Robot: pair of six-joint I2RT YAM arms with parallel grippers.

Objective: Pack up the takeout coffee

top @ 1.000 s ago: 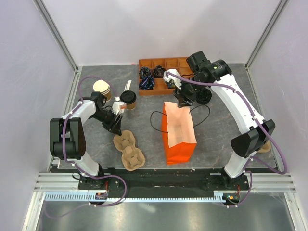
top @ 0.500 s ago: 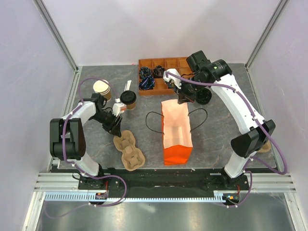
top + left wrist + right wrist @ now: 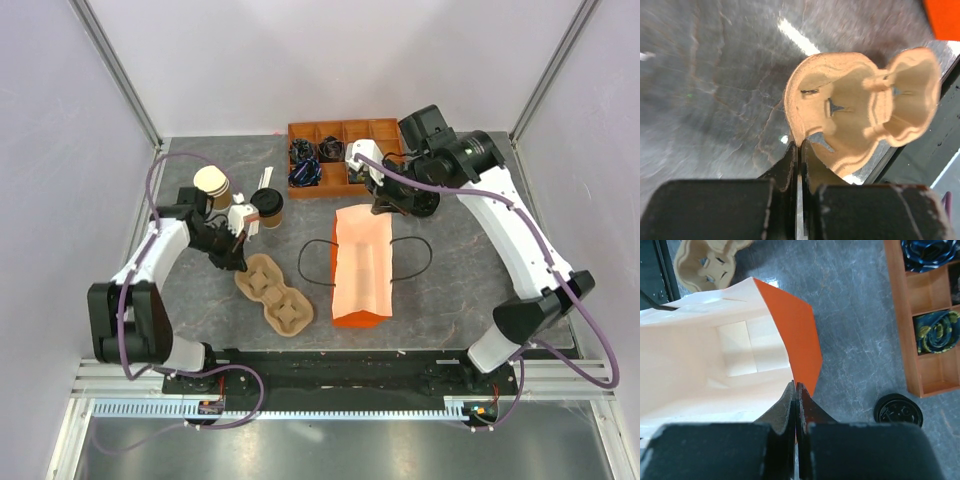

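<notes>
**Pulp carrier and bag rim both pinched; coffee stands free**

Top view. Moulded-fibre cup carrier (image 3: 275, 295), tan and two-welled, is being lifted off the grey stone-look table (image 3: 460, 290). The left gripper (image 3: 236, 258) has its jaws pressed together on the carrier's far-left rim. The takeout coffee (image 3: 267, 205), a small brown paper cup under a black lid, stands upright just beyond that gripper. It is apart from the carrier and sits between the stack of lidless cups (image 3: 212, 184) and the paper bag (image 3: 360, 265). The left arm is clearly the nearer one. The bag's long axis runs near to far, and it stands upright, its open mouth facing up. At the far end the right gripper (image 3: 380, 208) pinches the rim.

Left wrist. The left gripper (image 3: 800, 150) nips the thin, rough carrier (image 3: 860, 115) edge between its closed jaws. The wells are empty. The coffee is out of view.

Right wrist. The right gripper (image 3: 796, 392) is clamped on the bag (image 3: 800, 335) lip, which is glossy orange outside and white inside. The folded bottom is visible and the bag is empty. A loose black lid (image 3: 897, 410) lies beside the wooden tray (image 3: 920, 360).

Judgement: the cup must first go into a well, a short move toward the arms.
</notes>
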